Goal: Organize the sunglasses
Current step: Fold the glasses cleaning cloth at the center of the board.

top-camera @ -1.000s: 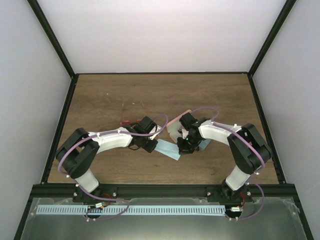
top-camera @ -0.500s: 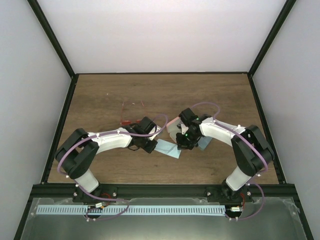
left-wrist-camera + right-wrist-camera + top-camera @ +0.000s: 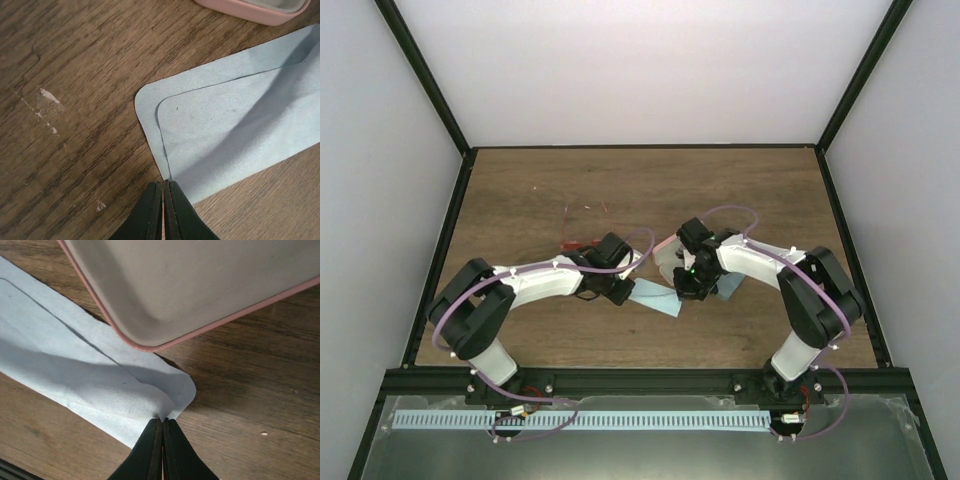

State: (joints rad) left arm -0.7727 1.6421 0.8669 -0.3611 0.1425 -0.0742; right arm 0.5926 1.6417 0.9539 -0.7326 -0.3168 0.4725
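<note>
Wooden tabletop carries thin sunglasses left of centre: light, fragile, probably best held by the bridge; left gripper and right gripper pinch the blue cloth.

Scuffed wood-grain bench carrying items. Reddish sunglasses lying left of centre. Folded light blue cloth lying mid-bench. Pink case sitting open, just beside cloth.
</note>
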